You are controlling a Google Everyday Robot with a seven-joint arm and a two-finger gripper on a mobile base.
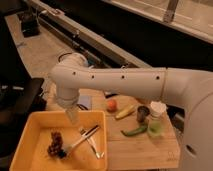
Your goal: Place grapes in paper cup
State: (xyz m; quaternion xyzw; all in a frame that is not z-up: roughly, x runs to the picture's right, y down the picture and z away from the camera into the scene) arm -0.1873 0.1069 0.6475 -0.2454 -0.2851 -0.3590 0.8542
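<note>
The grapes (53, 143), a small dark reddish-purple bunch, lie in the left part of a yellow tray (35, 120). My gripper (72, 116) hangs from the white arm over the tray's back edge, above and a little to the right of the grapes, not touching them. The white paper cup (158, 107) stands on the wooden table at the right, behind a pale green translucent cup (155, 128) and next to a dark metal cup (143, 113).
A black-tipped brush (75, 145) and metal tongs (95, 145) lie in the tray beside the grapes. An orange fruit (112, 105), a yellow vegetable (125, 112) and a green pepper (133, 131) lie on the table between tray and cups.
</note>
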